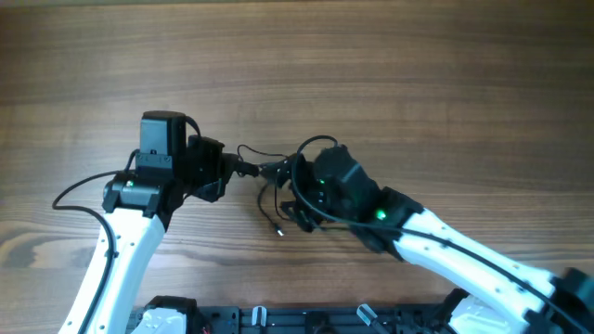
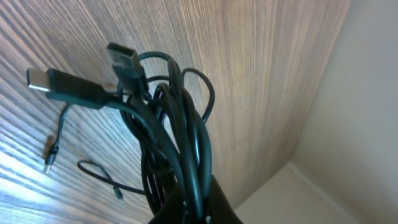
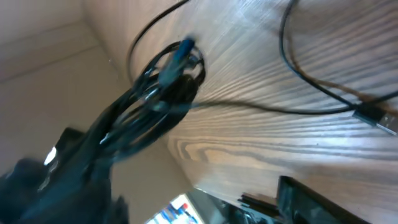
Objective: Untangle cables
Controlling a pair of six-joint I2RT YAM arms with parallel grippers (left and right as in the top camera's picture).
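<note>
Two arms point(image 1: 125, 249) lean inward, the left one's fingers point(image 1: 225, 168) clamping the cables point(image 1: 263, 168), the right one's still open.

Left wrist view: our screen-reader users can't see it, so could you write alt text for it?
A bundle of black cables rises from the bottom of the frame, lifted above a wooden table. Two plugs stick out at upper left, a dark USB plug and a silver-tipped plug; a thin cord end shows at lower left.
</note>
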